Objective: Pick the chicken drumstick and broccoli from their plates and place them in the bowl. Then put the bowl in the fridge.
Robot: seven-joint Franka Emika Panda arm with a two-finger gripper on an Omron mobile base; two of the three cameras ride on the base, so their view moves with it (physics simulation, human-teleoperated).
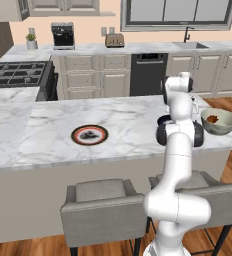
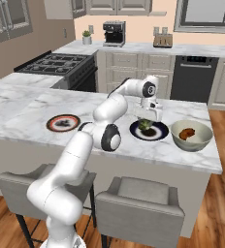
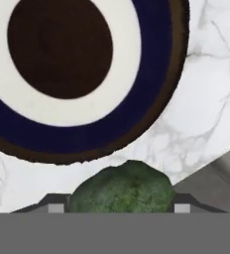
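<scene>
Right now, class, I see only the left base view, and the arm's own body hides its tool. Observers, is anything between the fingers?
Observer: Yes. In the hand view the broccoli sits between the two tips of the tool, which is closed on it.
Operator: Over what does it hang?
Observer: In the right base view the tool hangs just above the dark plate, beside the bowl.
Operator: Is anything left on that plate?
Observer: No. The hand view shows its dark centre, white ring and dark blue band bare.
</scene>
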